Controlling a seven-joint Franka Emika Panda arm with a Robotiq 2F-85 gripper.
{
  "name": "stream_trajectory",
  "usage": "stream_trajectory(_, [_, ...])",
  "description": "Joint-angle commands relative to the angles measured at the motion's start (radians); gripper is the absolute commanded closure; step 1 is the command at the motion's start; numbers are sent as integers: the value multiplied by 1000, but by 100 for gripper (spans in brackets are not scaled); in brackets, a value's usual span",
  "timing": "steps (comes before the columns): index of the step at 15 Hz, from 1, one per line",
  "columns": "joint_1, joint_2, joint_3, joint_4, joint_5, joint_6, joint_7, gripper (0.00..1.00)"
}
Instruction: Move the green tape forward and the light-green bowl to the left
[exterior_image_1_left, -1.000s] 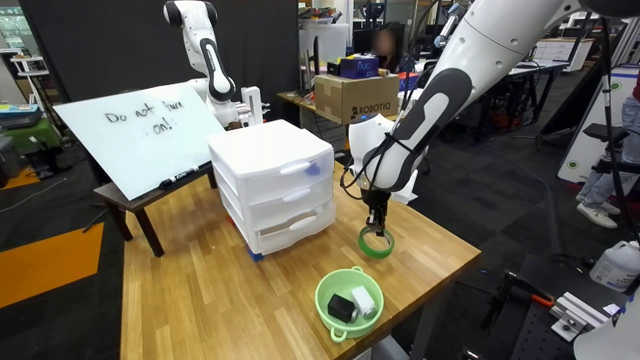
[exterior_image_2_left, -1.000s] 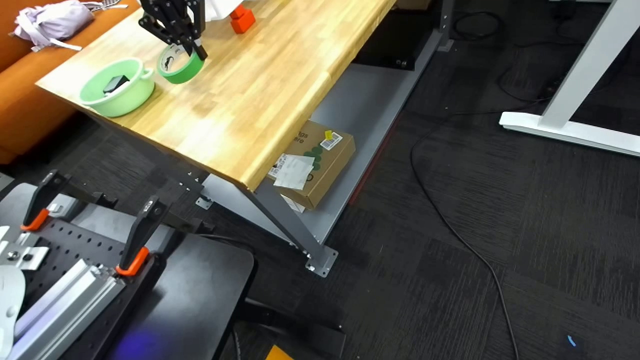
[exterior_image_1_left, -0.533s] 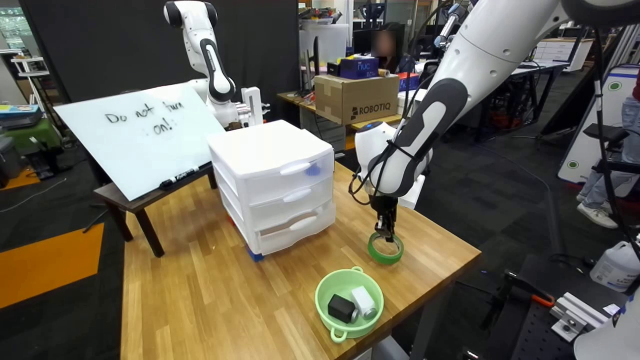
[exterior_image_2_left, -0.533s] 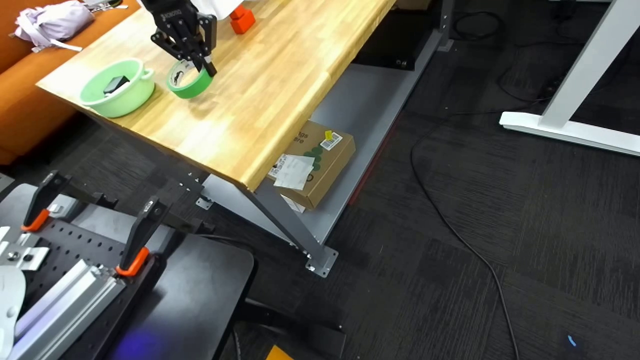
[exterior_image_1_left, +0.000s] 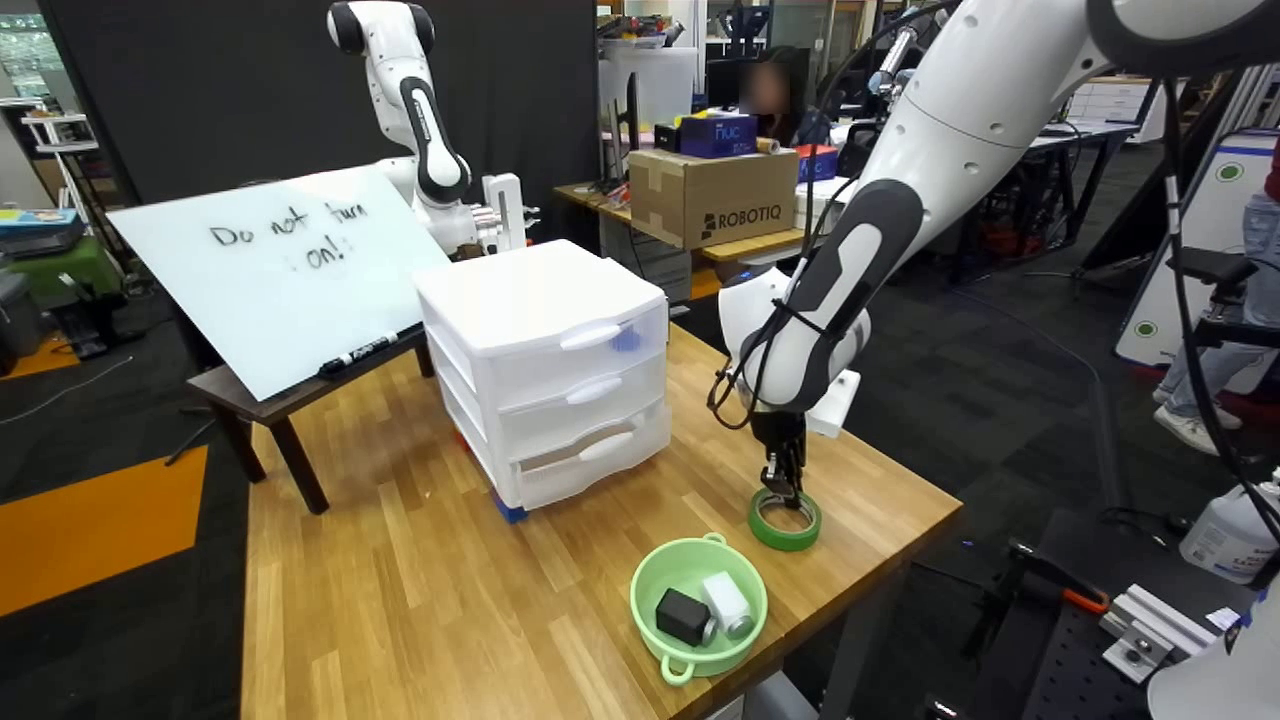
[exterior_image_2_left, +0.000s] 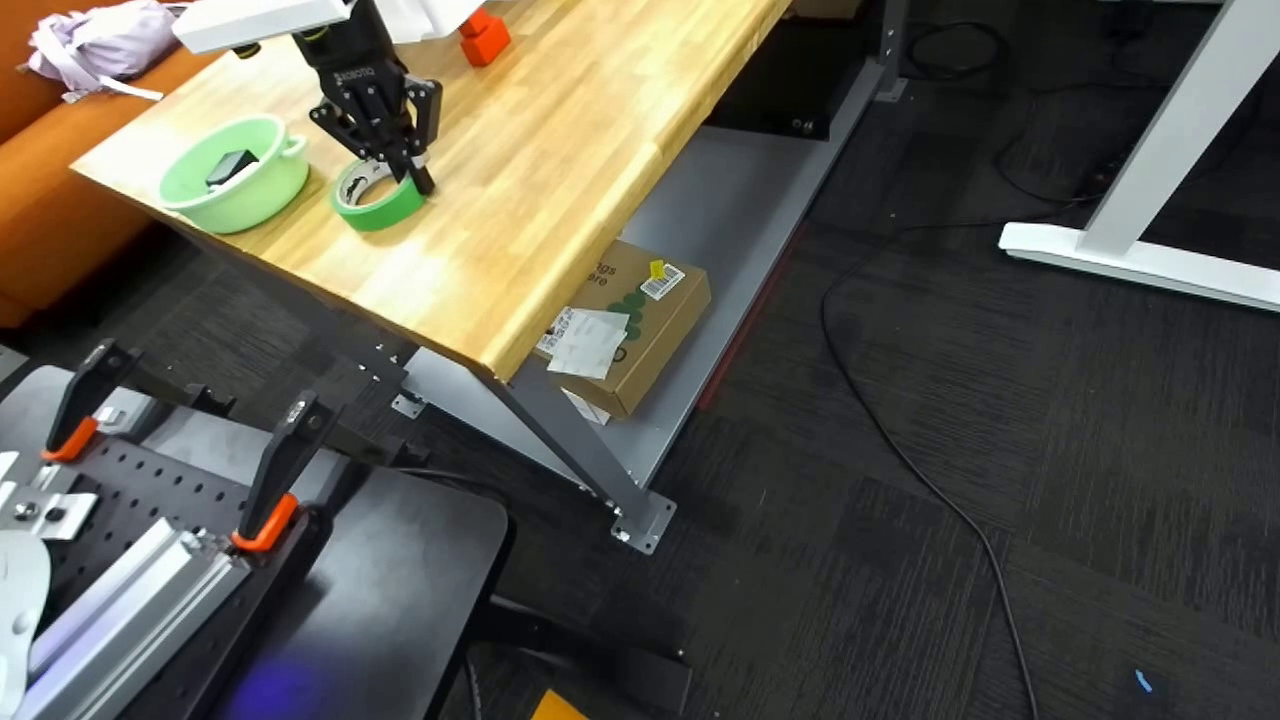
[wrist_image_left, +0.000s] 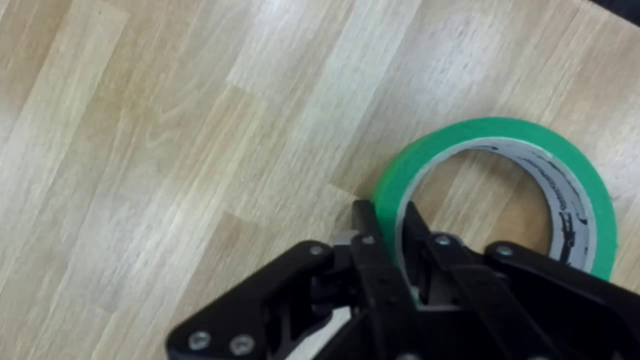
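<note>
the jaws are gripping the green tape (exterior_image_2_left: 378, 213) by its band, one jaw inside the ring and one outside. the tape looks level, down on the surface (exterior_image_1_left: 430, 580) or barely above it; i cannot tell which. it is near the light-green bowl (exterior_image_1_left: 678, 562), toward the surface's corner and farther in from the edge that the bowl stands just beside. the step in hand is likely setting the tape down. if there is clearance beneath, letting go would drop it and perhaps make it skid; lifting off before the jaws part enough could snag the inner one on the ring and drag it along. the bowl looks the riskier half: a knock toward that edge could tip it off the surface, taking the black object (exterior_image_1_left: 683, 616) and white object (exterior_image_1_left: 727, 602) inside with it, and a tilted carry could let both slide.
</note>
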Motion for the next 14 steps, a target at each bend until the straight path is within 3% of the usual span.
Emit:
stream_trajectory(1, [-21, -22, 21, -40, 27, 13, -19, 96])
stream_trajectory(2, [-28, -21, 27, -40, 38, 10, -26, 60])
stream_trajectory(4, [-31, -22, 32, -45, 52, 14, -33, 53])
stream_trajectory(11, [-1, -38, 19, -45, 37, 9, 1, 4])
stream_trajectory(14, [13, -53, 14, -46, 23, 3, 12, 0])
